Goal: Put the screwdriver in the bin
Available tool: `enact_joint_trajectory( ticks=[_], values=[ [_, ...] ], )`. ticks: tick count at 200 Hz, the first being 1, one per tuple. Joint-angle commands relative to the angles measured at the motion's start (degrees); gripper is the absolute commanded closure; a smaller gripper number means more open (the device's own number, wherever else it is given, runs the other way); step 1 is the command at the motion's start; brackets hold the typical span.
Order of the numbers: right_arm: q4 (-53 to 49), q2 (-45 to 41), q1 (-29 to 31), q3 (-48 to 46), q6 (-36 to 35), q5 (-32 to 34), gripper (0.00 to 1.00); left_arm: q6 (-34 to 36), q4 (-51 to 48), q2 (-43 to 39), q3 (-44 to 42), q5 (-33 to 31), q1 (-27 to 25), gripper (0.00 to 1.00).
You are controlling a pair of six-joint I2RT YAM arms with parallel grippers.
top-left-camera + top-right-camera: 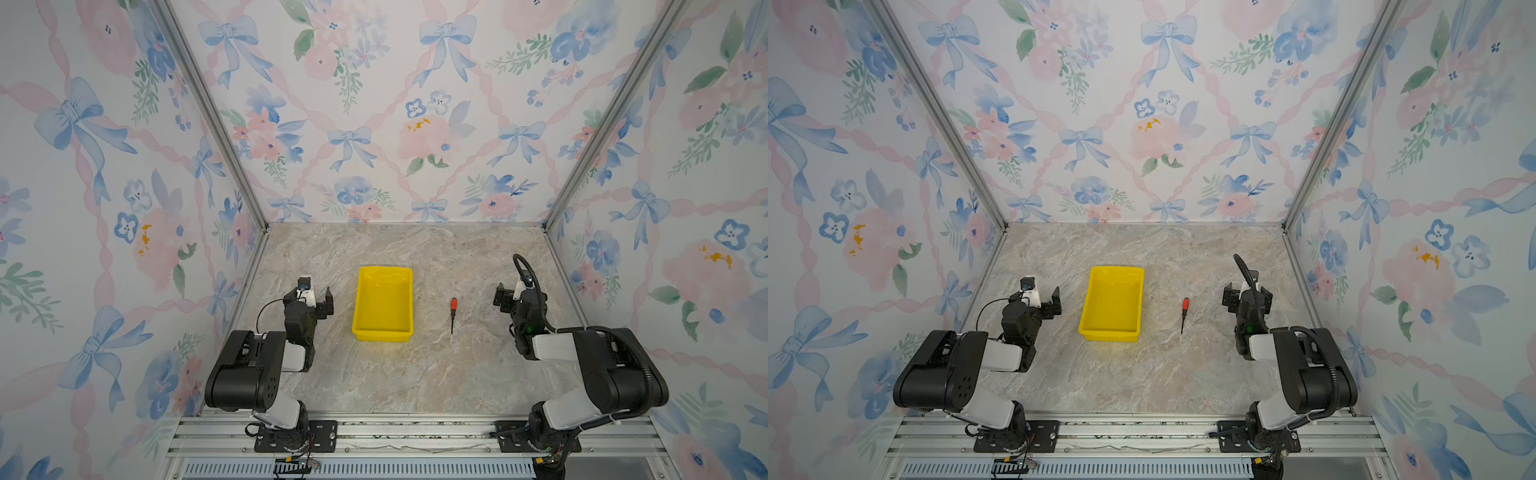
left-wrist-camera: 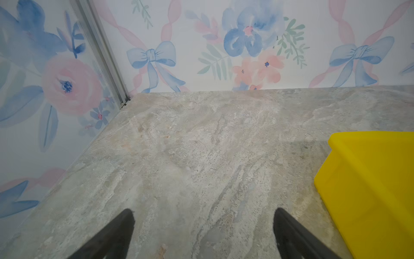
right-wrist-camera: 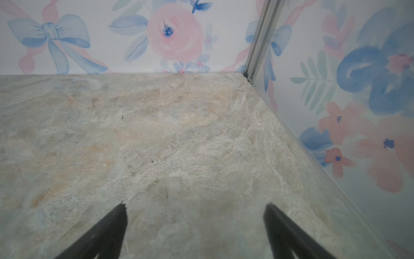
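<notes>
The left gripper (image 2: 203, 213) has its two black fingers (image 2: 121, 231) spread wide over the table (image 2: 190, 157), holding nothing. The right gripper (image 3: 195, 206) stands the same way, its fingers (image 3: 112, 224) wide apart above marble with nothing held. In the left wrist view a corner of the yellow bin (image 2: 369, 179) shows near one finger, apart from it. The right wrist view takes in only the table and the flowered walls (image 3: 358, 89), which meet at a metal post (image 3: 257, 44). In both top views the left gripper sits just left of the bin, level with its far half and not touching it. The right gripper sits toward the right wall, facing the back. The screwdriver (image 1: 453, 313) lies flat on the table, outside the bin, roughly midway between the bin's right wall and the right gripper and touching neither. Its red handle points toward the back wall and its thin dark shaft toward the front, about parallel to the bin's long sides. Only plain marble lies between the screwdriver and the bin's low wall, and likewise between the screwdriver and the right gripper. The bin stands near the table's middle, its long sides running front to back. Both arms are folded back low, their bases bolted to the metal rail (image 1: 415, 432) along the front edge. A ribbed black cable (image 1: 636, 357) loops over the right arm (image 1: 602, 374), and a thin black wire (image 1: 266, 309) arcs beside the left arm (image 1: 249, 370).
</notes>
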Motion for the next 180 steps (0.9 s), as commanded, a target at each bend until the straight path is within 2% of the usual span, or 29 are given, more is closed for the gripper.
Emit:
enact_joint_trajectory(
  ticks=[1,180],
  values=[
    [1.8,0.5,0.5,-0.7,0.2,1.0,0.03,-0.7,1.2,0.8,-0.5,0.4,0.0,0.03],
    [1.5,0.3,-0.7,-0.8,0.6,-2.1,0.03,-0.8,1.2,0.7,-0.6,0.3,0.0,0.03]
  ],
)
